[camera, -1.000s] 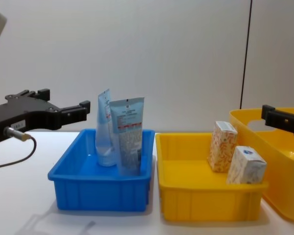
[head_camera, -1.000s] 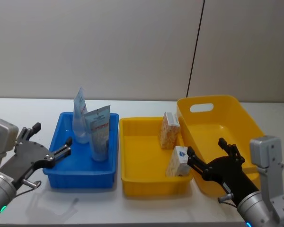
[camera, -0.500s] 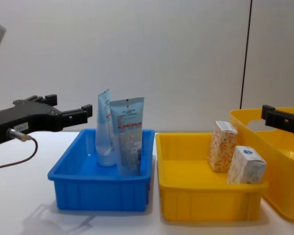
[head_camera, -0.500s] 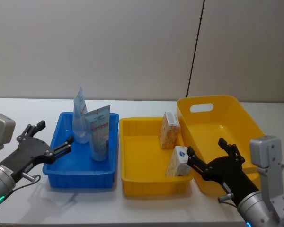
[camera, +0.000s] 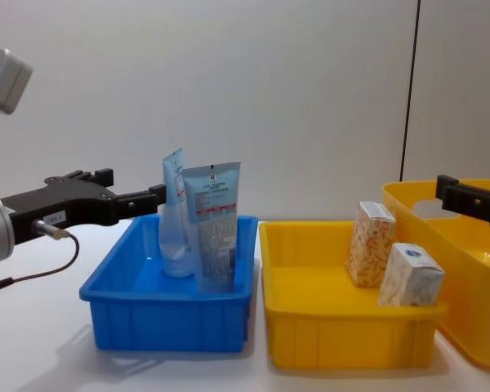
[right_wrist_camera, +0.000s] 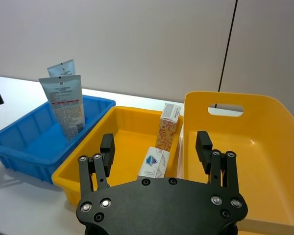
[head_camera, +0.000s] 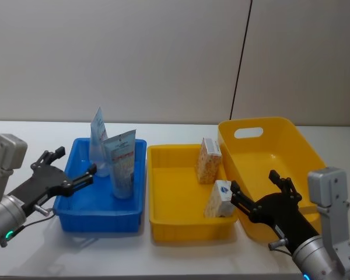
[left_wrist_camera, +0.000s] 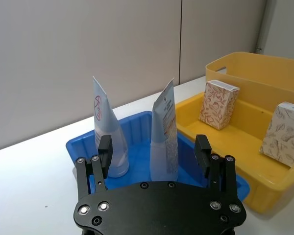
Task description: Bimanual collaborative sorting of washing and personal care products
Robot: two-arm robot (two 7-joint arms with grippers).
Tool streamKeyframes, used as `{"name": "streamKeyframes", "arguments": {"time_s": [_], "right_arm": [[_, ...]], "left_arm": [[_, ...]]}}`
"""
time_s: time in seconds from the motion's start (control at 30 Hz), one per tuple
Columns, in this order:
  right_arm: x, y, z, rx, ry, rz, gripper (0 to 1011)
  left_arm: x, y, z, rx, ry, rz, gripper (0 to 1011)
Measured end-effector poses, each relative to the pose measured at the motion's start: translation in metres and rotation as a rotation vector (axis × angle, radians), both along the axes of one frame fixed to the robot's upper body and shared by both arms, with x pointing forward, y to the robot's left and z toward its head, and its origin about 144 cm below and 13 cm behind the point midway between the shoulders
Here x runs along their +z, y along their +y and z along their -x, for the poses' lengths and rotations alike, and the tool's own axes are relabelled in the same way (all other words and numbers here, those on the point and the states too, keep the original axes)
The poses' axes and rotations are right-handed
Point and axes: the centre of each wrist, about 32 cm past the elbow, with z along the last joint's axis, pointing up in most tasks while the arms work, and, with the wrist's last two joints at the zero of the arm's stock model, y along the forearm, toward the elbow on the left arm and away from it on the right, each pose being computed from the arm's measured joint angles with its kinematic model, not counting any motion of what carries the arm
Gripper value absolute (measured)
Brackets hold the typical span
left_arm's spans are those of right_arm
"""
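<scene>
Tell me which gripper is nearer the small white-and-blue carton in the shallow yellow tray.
Right. The right gripper hovers open just right of the small white-and-blue carton; the left gripper is at the blue plastic bin's left rim.

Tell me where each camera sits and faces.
Head: high, looking down at blue bin, yellow tray; left end effector, right end effector show.
Left wrist: behind left end effector, facing tubes.
Right wrist: behind right end effector, facing cartons.
Chest: low, side-on; each end effector shows at its own edge.
Shared: both wrist views show tubes and cartons.
</scene>
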Motion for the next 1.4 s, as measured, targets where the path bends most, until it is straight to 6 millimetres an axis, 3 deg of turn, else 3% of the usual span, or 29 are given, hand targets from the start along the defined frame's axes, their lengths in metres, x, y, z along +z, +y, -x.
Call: {"name": "streamKeyframes", "arguments": {"time_s": [0.5,1.4], "right_arm": [[0.0,0.0,0.0,0.0,0.0,0.0,1002],[0.0,0.0,0.0,0.0,0.0,0.0,1002]], "left_arm": [[-0.005,-0.009,-0.031,-0.056,0.003,0.016,1001],[-0.019,-0.024,-0.071,-0.124,0.026,0.023,1001]]}}
